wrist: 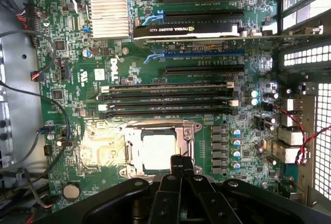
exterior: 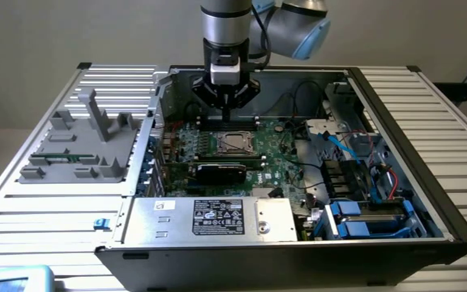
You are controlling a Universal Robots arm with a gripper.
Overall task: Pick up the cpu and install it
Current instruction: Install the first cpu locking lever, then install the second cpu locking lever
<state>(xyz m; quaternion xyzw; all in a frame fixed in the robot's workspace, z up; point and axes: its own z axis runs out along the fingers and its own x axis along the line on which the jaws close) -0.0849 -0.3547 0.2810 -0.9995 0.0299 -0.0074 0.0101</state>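
The cpu (exterior: 233, 143) (wrist: 155, 150), a flat silvery-beige square, lies inside the metal-framed socket (wrist: 129, 154) on the green motherboard (exterior: 282, 152) of the open computer case. My gripper (exterior: 227, 115) (wrist: 181, 163) hangs just above the socket, on the far side of it in the exterior view. Its two black fingers are shut together, and I see nothing between them. In the wrist view the fingertips stand over one edge of the cpu. They do not touch it.
A black graphics card (exterior: 221, 170) (wrist: 186, 29) sits on the near side of the memory slots (wrist: 165, 97). A white-labelled silver box (exterior: 209, 219) fills the case's near side, and blue drive bays (exterior: 363, 219) stand at the exterior view's right. A grey fixture tray (exterior: 79, 146) rests outside the case.
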